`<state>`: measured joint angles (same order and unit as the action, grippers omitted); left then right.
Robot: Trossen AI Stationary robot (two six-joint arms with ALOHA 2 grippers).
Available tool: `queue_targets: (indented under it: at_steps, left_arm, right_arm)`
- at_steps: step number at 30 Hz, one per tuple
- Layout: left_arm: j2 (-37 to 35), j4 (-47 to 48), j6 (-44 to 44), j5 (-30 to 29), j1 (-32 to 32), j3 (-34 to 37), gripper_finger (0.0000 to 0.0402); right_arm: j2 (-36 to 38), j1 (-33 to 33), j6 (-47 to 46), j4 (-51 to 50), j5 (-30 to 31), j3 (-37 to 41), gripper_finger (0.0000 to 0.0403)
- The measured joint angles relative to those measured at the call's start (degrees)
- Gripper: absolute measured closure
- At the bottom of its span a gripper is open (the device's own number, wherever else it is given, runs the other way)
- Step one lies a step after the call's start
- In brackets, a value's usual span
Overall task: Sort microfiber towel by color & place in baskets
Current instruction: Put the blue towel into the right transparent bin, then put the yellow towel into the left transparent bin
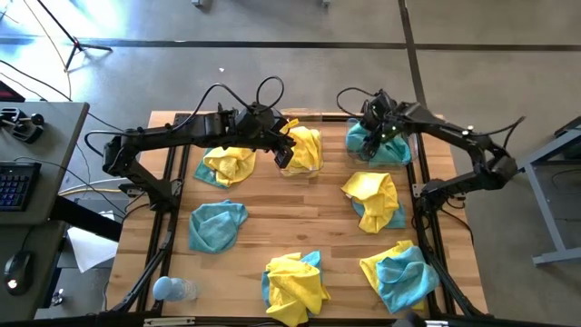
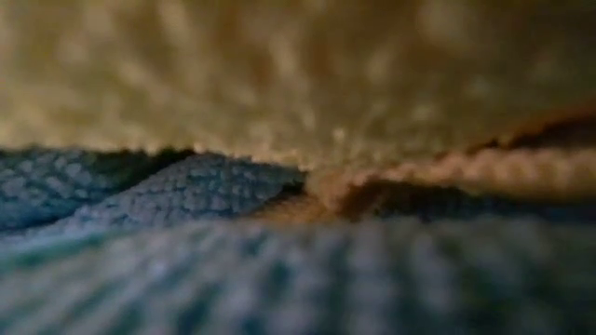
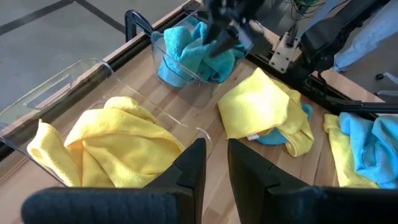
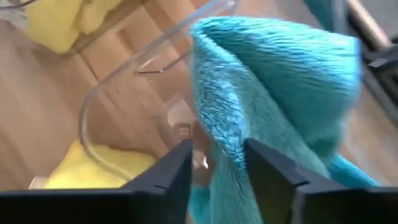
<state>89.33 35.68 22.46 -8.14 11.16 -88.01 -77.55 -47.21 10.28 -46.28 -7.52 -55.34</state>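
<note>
I am lowering my right pincer (image 4: pixel 217 163), clamped on a soft teal microfiber towel (image 4: pixel 273 93), into the clear plastic basket (image 4: pixel 124 81) at the desk's far-right corner, risking overhang, while my left pincer (image 3: pixel 216 163) is hovering open nearby.

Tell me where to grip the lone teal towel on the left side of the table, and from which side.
Grip the teal towel at its raised, bunched fold near the middle, coming straight down from above. It lies crumpled on the bare wood with nothing touching it, so a top-down pinch on the highest ridge looks easiest. The left gripper, now at the yellow basket, is probably the nearer one.
</note>
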Motion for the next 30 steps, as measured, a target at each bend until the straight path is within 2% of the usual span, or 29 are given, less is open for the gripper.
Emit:
queue_targets:
  at_steps: [5,7,11,16,24,30]
  left_arm:
    - [-0.01,0.0,0.0,0.0,0.0,0.0,0.0349]
    - [0.01,0.0,0.02,0.0,0.0,0.0,0.0349]
    - [0.0,0.0,0.45,0.01,-0.01,0.0,0.0349]
    - [0.01,0.0,1.01,0.02,0.0,0.0,0.0349]
    - [0.01,0.0,1.01,0.37,-0.02,-0.03,0.0349]
    - [0.01,0.62,-1.63,0.5,-0.02,-0.04,0.0349]
  right_arm:
    - [-0.03,-0.05,-1.33,11.62,0.71,8.09,0.038]
    - [-0.03,-0.03,-1.31,14.97,0.86,11.08,0.0395]
    - [-0.06,-0.11,-2.41,18.31,1.15,15.32,0.0369]
    - [-0.06,-0.16,-3.89,15.79,1.94,14.63,0.0336]
    - [-0.06,-0.16,-4.29,4.08,1.96,3.78,0.0309]
    - [-0.03,-0.16,-4.36,-10.08,5.21,-5.87,0.0286]
